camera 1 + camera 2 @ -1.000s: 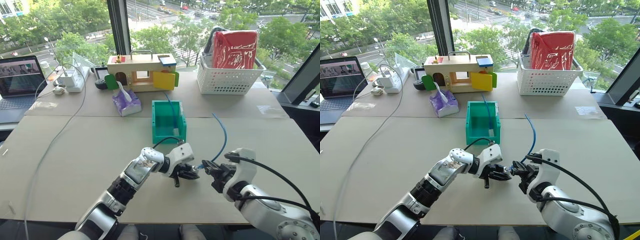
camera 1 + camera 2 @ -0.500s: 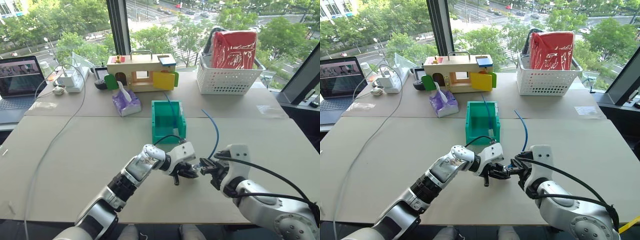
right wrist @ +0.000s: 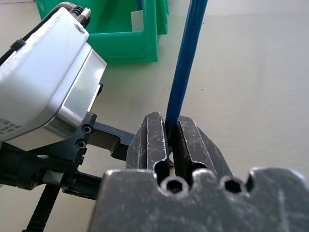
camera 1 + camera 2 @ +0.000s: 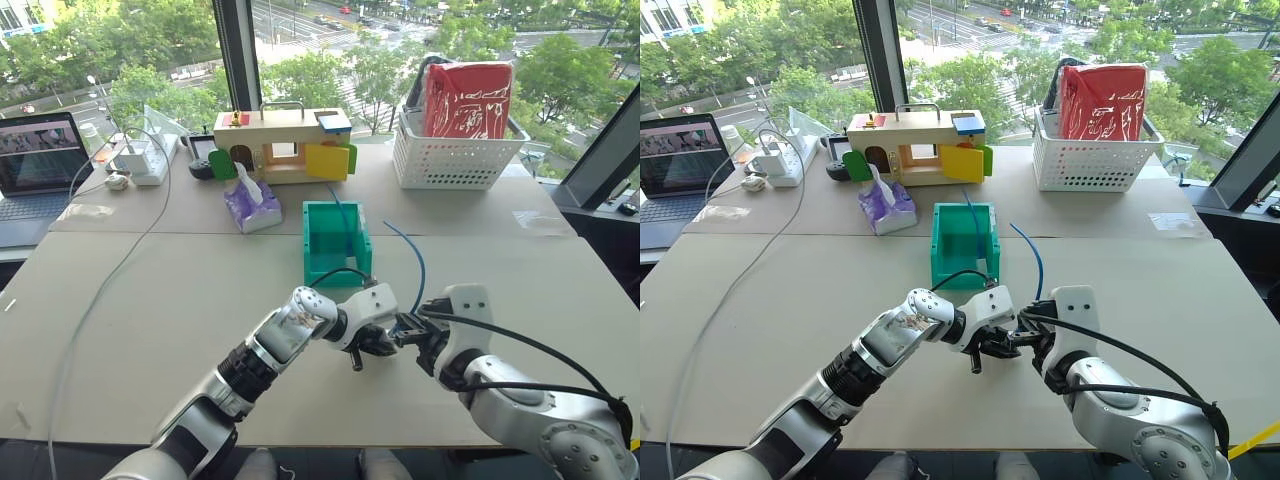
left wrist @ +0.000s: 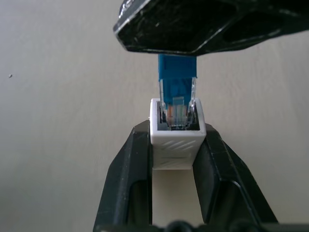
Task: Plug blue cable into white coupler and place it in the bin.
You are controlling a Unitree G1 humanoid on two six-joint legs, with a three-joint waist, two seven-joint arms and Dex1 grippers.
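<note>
Hands meet just above the near table — our left hand grips the white coupler, and our right hand is clamped on the blue cable behind its plug. We see that clear plug at the mouth of the coupler's socket. Beyond, the cable arcs up toward the bin — mid-table, its far end lying outside.

A white lattice basket holding a red bag stands at the table's far right. Left of the basket sits a wooden toy house, then a purple tissue pack, a white power strip and a laptop.
</note>
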